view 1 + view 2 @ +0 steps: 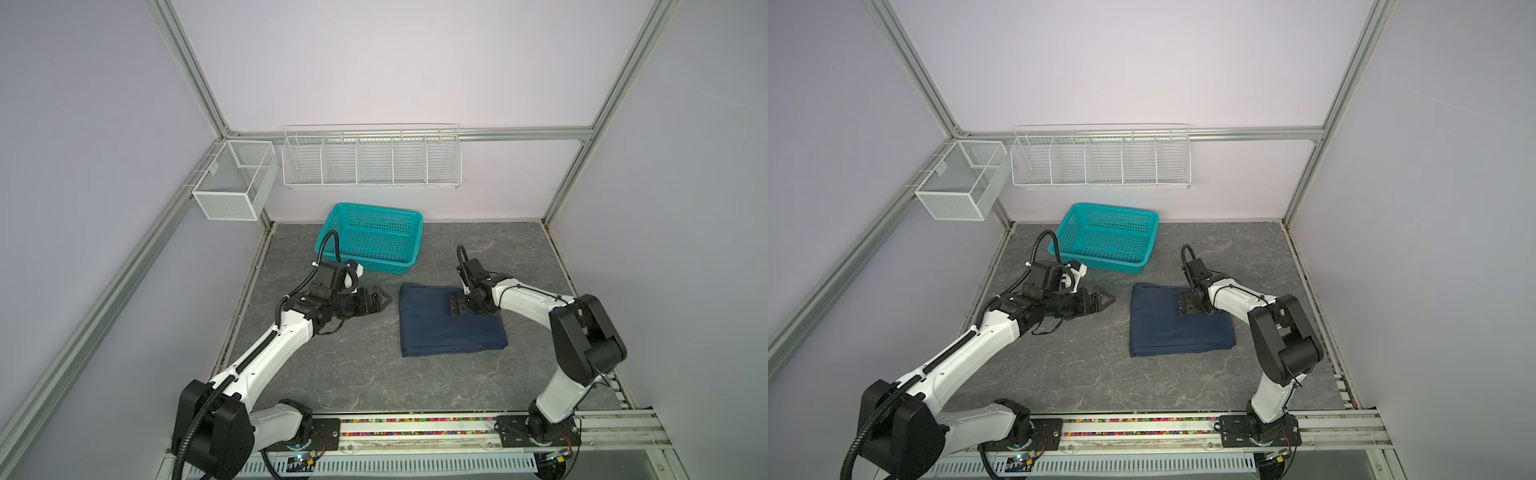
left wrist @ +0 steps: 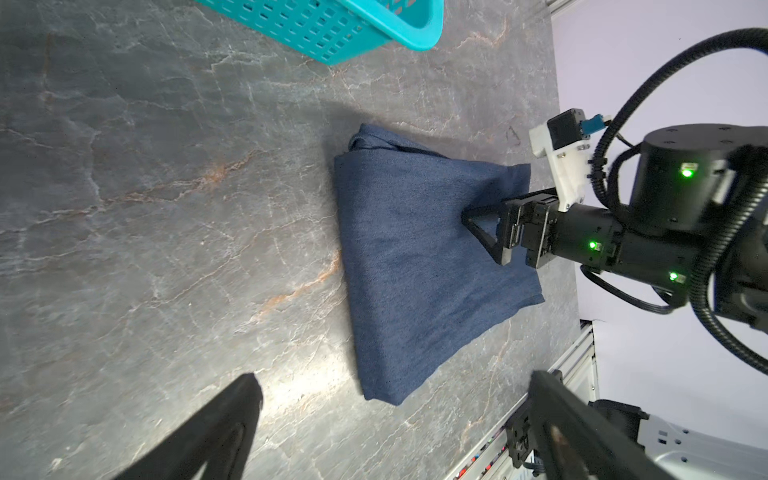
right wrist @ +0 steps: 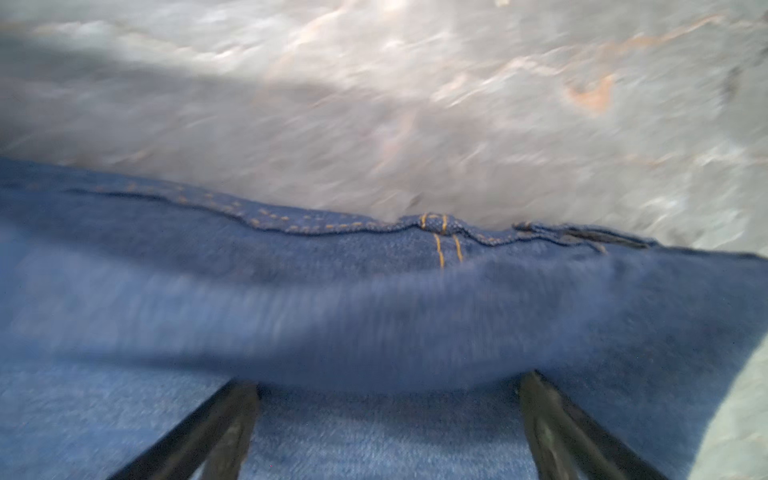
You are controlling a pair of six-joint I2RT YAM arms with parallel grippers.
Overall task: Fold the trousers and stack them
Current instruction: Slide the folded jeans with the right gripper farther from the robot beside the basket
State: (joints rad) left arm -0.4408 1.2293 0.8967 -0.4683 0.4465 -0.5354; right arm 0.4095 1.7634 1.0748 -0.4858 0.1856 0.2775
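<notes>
The trousers (image 1: 451, 332) (image 1: 1179, 330) lie folded into a dark navy rectangle on the grey table, right of centre in both top views. My right gripper (image 1: 455, 308) (image 3: 388, 382) points down onto their far right part. Its jaws are wide open and a soft fold of denim (image 3: 374, 316) with orange stitching bulges just past the fingertips. In the left wrist view the right gripper (image 2: 478, 235) rests on the trousers (image 2: 415, 266). My left gripper (image 1: 382, 302) (image 2: 395, 384) hovers open and empty left of the trousers, clear of the cloth.
A teal basket (image 1: 376, 208) (image 1: 1113, 208) (image 2: 415, 31) stands behind the left gripper near the back wall. A white wire rack (image 1: 372, 160) and a mesh box (image 1: 232, 183) hang on the walls. The arms' base rail (image 1: 415, 428) runs along the front edge.
</notes>
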